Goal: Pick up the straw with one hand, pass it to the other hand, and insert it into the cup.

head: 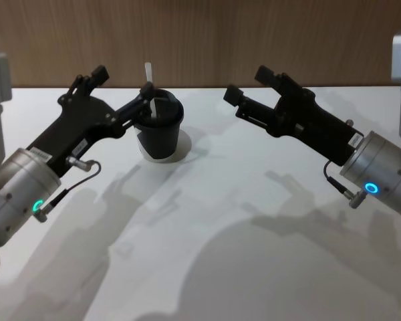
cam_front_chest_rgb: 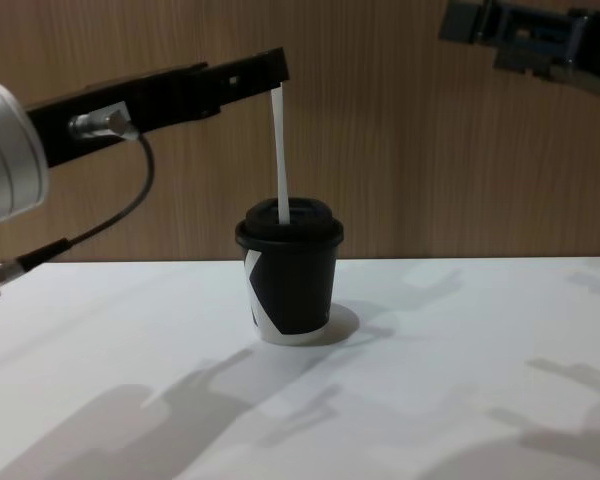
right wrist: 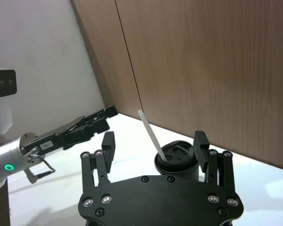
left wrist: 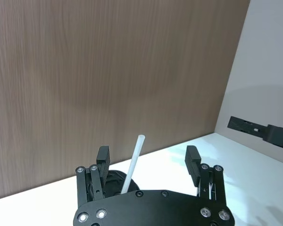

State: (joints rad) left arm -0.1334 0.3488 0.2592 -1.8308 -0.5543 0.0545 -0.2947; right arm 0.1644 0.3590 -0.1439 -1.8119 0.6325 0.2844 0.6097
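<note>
The straw (cam_front_chest_rgb: 280,160) stands in the cup (cam_front_chest_rgb: 290,275) on the bench (head: 254,234). The left tool (left wrist: 148,162) is spread wide around it, the right tool (head: 244,83) wide, apart.

a white table (head: 254,221) forms the work surface, with soft grey shadows across it. a brown wood-grain wall panel (head: 200,40) stands directly behind it. a plain pale wall (right wrist: 42,52) adjoins the panel.
</note>
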